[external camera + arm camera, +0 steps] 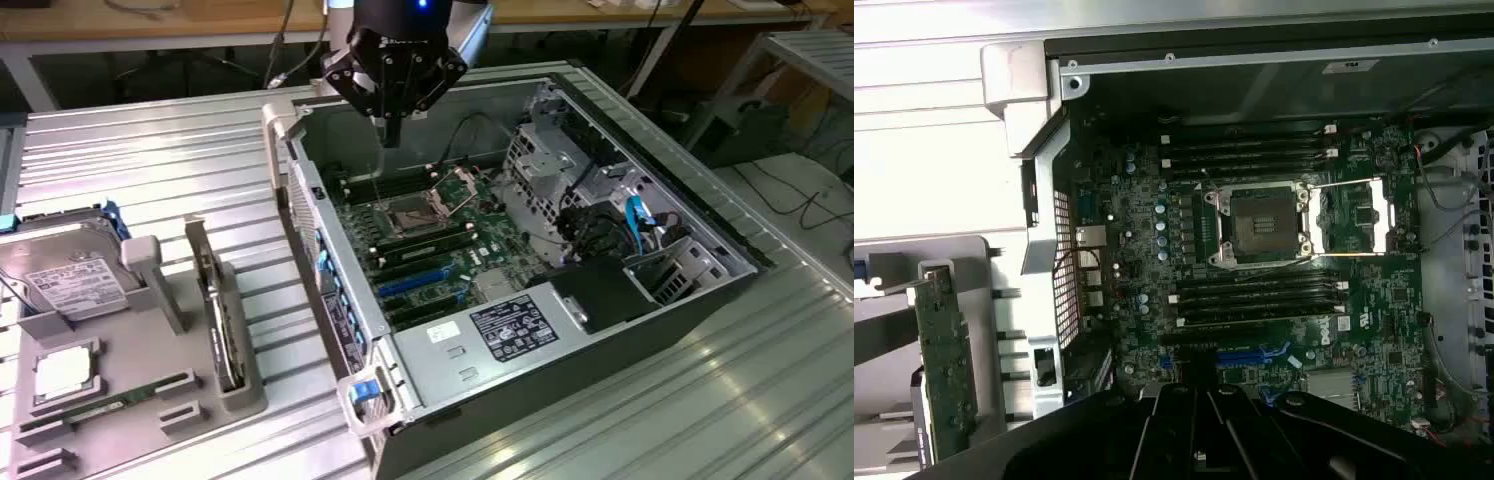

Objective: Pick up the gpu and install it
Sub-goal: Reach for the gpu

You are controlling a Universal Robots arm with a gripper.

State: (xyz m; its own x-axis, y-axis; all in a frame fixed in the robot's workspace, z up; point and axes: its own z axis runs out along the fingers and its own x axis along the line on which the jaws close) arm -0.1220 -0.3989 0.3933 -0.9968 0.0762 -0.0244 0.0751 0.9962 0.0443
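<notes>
Claw (390,136): clenched on nothing, above the open computer case's (694,215) motherboard.
Gpu (218,310): on edge in the grey rack (250,400), beside the case.
Exterior view: hard drive (74,282) in rack.
Wrist view: motherboard's CPU socket (1259,225).

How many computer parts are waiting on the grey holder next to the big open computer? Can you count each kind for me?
hard drive: 1
gpu: 1
memory stick: 1
processor chip: 1
Total: 4
</notes>
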